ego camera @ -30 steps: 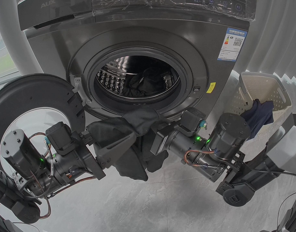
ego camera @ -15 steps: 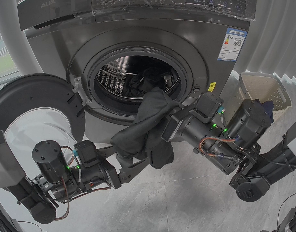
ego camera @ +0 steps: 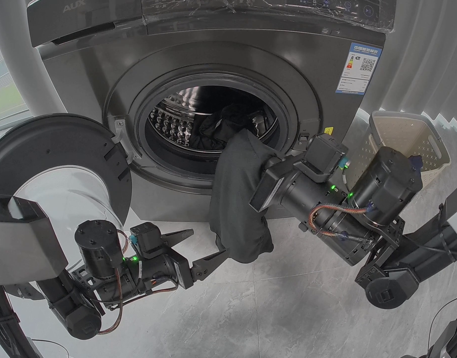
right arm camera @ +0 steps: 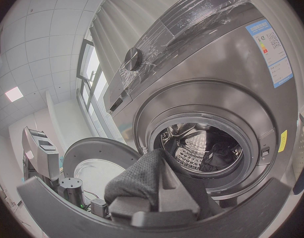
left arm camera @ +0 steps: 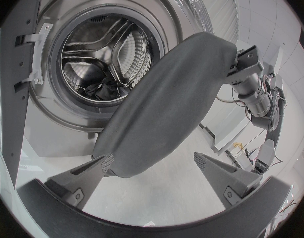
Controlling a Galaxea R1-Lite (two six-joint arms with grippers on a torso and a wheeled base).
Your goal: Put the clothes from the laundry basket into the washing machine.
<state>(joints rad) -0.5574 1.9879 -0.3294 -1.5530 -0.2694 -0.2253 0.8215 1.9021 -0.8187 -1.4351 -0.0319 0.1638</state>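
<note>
While the right hand [ego camera: 260, 169] clamps a dark garment [ego camera: 237, 200] hanging mid-frame before the washing machine [ego camera: 308, 70], the left hand [ego camera: 198, 250] gapes empty, lower left. Left wrist: the garment hangs just beyond the spread fingers [left arm camera: 89, 176]. Right wrist: dark clothes [right arm camera: 219, 156] lie inside the drum [right arm camera: 188, 159].

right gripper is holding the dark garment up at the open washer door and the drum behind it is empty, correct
Not quite: the drum is not empty. The head view shows dark clothing lying inside it. The rest stands: the right gripper holds the dark garment up at the open washer door.
</note>
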